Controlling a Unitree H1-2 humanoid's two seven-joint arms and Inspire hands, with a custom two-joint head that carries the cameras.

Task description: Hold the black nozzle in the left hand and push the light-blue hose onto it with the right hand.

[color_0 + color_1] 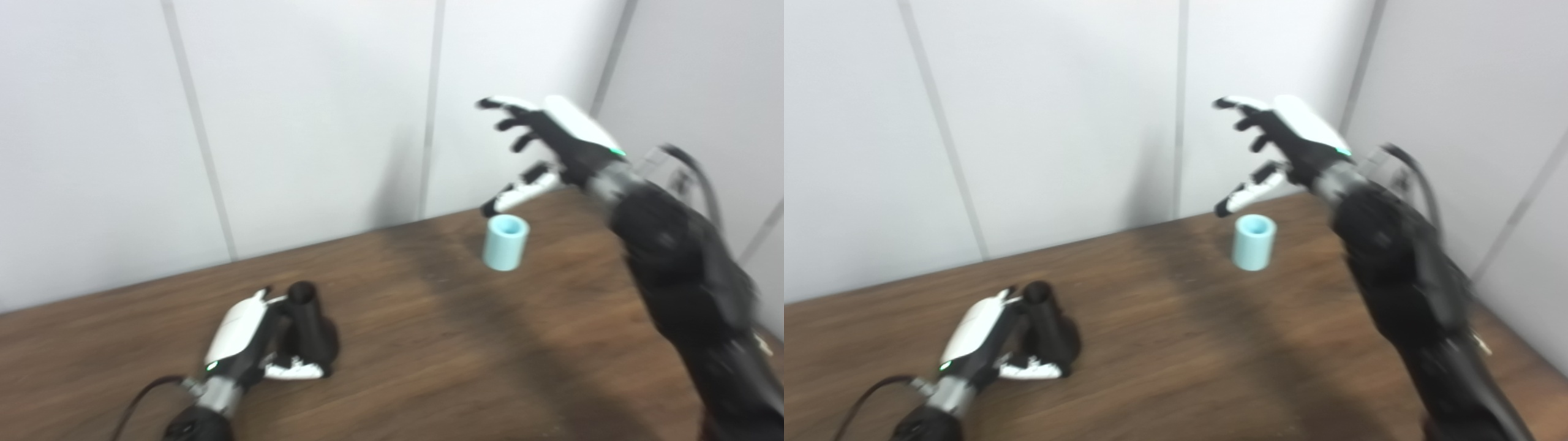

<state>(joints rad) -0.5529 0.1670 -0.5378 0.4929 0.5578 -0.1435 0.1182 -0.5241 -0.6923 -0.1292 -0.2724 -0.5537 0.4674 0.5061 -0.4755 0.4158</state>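
The black nozzle [309,327] stands upright on the wooden table [429,343] at the left, its wide base down and its open end up. My left hand [254,340] is wrapped around its lower part, thumb across the base. The light-blue hose [505,242], a short open cylinder, stands upright on the table toward the back right. My right hand [542,147] hovers above and well in front of the light-blue hose [1253,241], fingers spread and holding nothing, with the thumb tip well short of the hose rim.
White wall panels [306,122] rise right behind the table's far edge. Another wall [704,92] closes in on the right. A cable [695,168] loops off my right forearm. Bare wood lies between nozzle and hose.
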